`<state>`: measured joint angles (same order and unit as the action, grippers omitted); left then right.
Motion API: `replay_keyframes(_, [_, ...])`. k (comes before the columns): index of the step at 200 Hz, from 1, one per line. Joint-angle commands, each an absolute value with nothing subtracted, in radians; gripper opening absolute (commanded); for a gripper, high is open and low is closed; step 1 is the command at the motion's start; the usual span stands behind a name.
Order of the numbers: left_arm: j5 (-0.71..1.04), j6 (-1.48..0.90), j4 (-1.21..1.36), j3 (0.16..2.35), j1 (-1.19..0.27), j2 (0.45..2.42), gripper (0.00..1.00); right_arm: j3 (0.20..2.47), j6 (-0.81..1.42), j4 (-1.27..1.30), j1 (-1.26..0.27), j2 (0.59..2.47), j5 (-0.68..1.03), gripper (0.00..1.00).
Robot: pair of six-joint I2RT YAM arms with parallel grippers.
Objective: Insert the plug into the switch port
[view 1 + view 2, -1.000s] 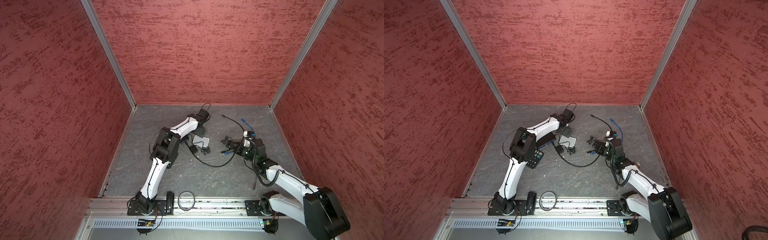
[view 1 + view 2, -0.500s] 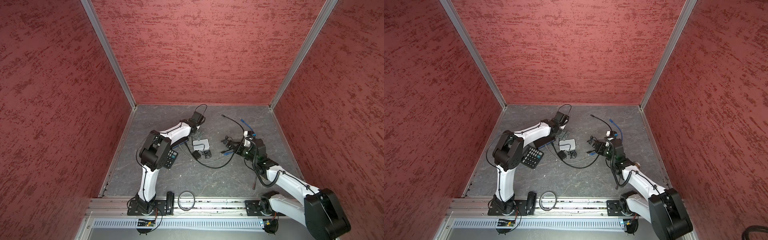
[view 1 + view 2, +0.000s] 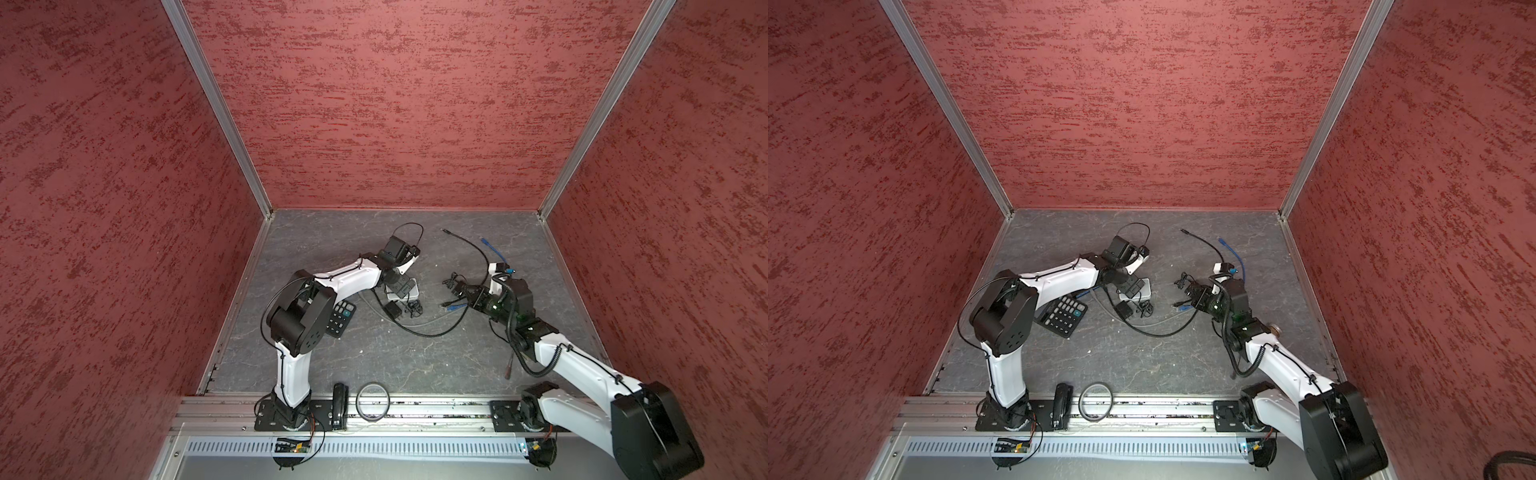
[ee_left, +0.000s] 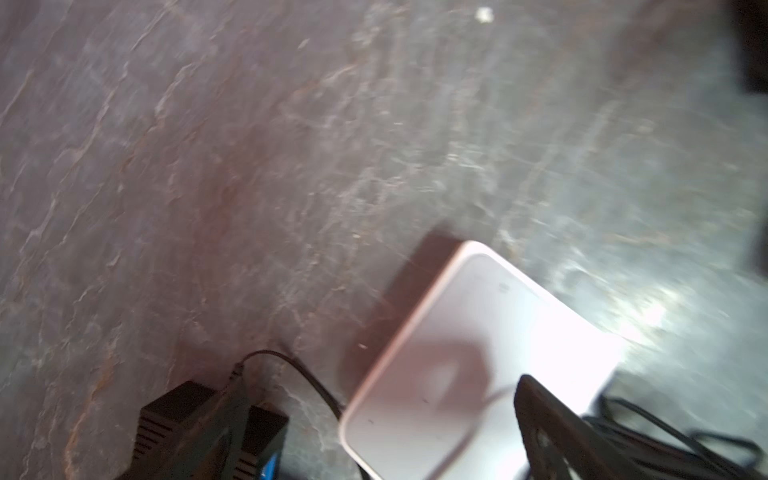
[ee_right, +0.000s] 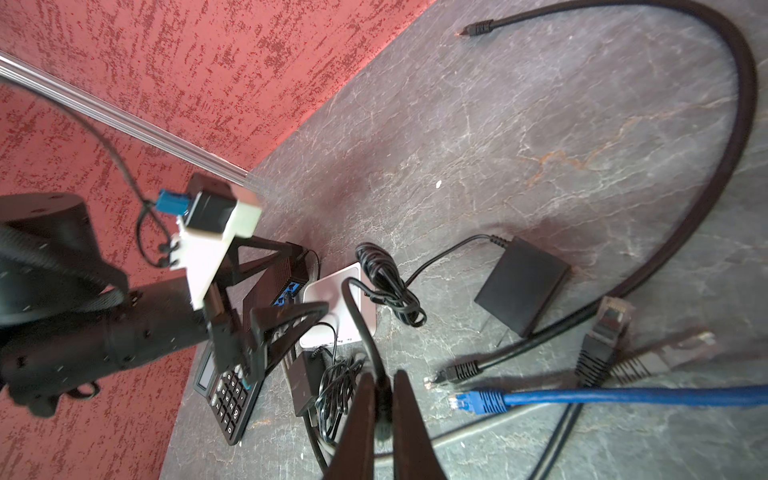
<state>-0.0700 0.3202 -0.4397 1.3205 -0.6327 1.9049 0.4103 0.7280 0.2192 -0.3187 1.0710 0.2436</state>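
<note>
Right wrist view is showing us the right end effector (image 5: 382, 395) pinching shut on a thin black cord (image 5: 353, 316). The cord is rising from between the fingers and arcing toward the white switch (image 5: 336, 299). We are not managing to pick out the plug at its end. The switch is lying flat on the grey surface (image 5: 540, 124) ahead of those fingertips and apart from them, with a bundled length of cord touching its edge.

Over the switch, the left end effector (image 5: 286, 291) is hanging with its jaws spread wide. A black ribbed box with blue ports (image 5: 282, 278) is sitting just beside the switch. In the left wrist view one finger (image 4: 557, 428) is crossing the switch's corner, and we cannot tell whether it is touching.

In a top view the two end effectors are facing each other across the middle, the left one (image 3: 398, 286) covering part of the switch (image 3: 411, 287) and the right one (image 3: 456, 291) staying near but clear of it. A black power adapter (image 5: 521, 284) and a blue network cable (image 5: 582, 397) are lying beside the right fingers.
</note>
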Motion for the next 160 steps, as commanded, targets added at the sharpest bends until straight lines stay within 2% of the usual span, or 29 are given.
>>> replay_keyframes(1, [-0.030, 0.376, -0.417, 1.302, -0.638, 1.863, 1.00, 0.403, 0.727, 0.217, -0.317, 1.054, 0.253, 0.06])
replay_keyframes(60, [-0.083, 0.420, -0.441, 1.277, -0.676, 1.870, 1.00, 0.397, 0.727, 0.213, -0.317, 1.037, 0.251, 0.06])
replay_keyframes(114, [-0.112, 0.390, -0.336, 1.285, -0.678, 1.845, 1.00, 0.390, 0.728, 0.211, -0.317, 1.027, 0.250, 0.06])
replay_keyframes(160, [-0.138, 0.456, -0.397, 1.387, -0.703, 1.939, 1.00, 0.395, 0.724, 0.204, -0.316, 1.026, 0.252, 0.06])
